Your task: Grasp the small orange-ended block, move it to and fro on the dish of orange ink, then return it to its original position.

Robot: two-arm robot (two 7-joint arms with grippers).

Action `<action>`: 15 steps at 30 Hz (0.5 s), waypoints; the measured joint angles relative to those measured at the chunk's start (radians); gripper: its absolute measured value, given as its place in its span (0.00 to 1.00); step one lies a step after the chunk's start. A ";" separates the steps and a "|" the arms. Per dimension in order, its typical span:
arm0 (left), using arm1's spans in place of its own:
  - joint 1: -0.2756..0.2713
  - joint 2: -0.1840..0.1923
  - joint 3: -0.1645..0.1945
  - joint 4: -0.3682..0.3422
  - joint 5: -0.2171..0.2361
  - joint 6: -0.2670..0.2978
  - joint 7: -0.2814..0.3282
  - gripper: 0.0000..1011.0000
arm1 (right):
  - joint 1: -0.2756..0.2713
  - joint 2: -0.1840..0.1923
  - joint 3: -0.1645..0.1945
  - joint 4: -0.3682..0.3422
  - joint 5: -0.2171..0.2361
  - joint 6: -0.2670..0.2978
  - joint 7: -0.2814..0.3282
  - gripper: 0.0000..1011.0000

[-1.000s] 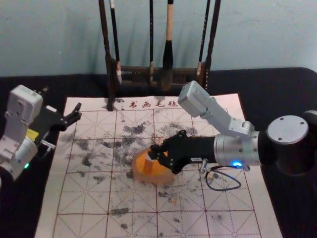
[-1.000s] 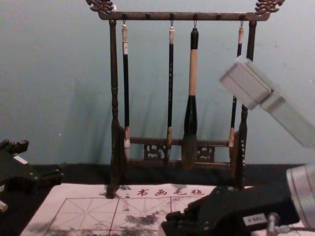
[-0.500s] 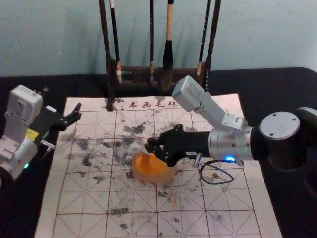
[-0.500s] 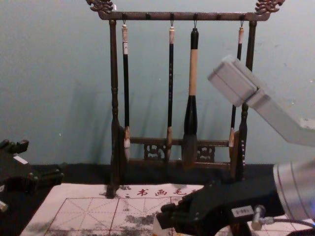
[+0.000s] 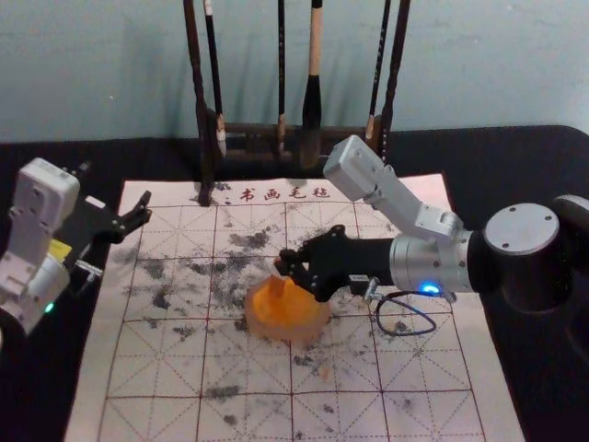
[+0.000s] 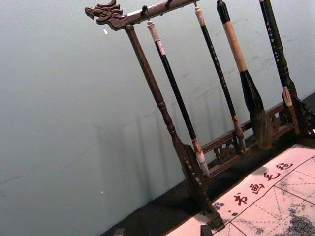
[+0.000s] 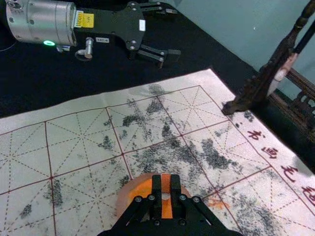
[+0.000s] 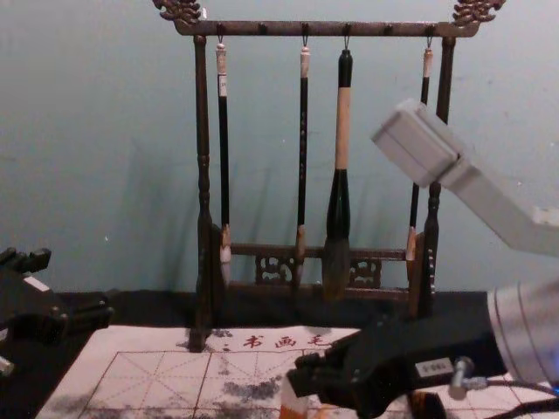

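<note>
The right hand (image 5: 283,264) is closed on the small block (image 8: 293,404), above the dish of orange ink (image 5: 287,333). Beneath lies a smudged, gridded mat (image 5: 414,364) on the dark counter (image 5: 515,158), the left hand (image 5: 143,210) gaping near its edge, a brush rack (image 5: 202,152) and blue-green wall (image 5: 479,64) behind.

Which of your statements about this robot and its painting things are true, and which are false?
1. The right gripper is holding the block. True.
2. The left gripper is clenched shut. False: its fingers are spread apart, with nothing between them.
3. Four brushes hang from the rack. True.
4. The dish holds blue ink. False: the ink is orange.
5. The sheet under the dish is plain and spotless. False: it has a printed grid and dark smudges.
6. The rack stands beyond the dish, near the wall. True.
</note>
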 joint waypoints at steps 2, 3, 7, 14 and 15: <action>0.000 0.000 0.000 0.000 0.000 0.000 0.000 0.99 | 0.000 0.001 0.004 0.001 -0.001 0.000 -0.001 0.10; 0.000 0.000 0.000 0.000 0.000 0.000 0.000 0.99 | 0.000 0.002 0.006 0.001 -0.001 0.000 -0.001 0.10; 0.000 0.000 0.000 0.000 0.000 0.000 0.000 0.99 | -0.002 0.006 0.013 0.004 -0.002 -0.001 -0.002 0.10; 0.000 0.000 0.000 0.000 0.000 0.000 0.000 0.99 | -0.008 0.016 0.024 0.002 -0.002 -0.003 -0.002 0.10; 0.000 0.000 0.000 0.000 0.000 0.000 0.000 0.99 | -0.009 0.018 0.025 0.002 -0.002 -0.003 -0.002 0.10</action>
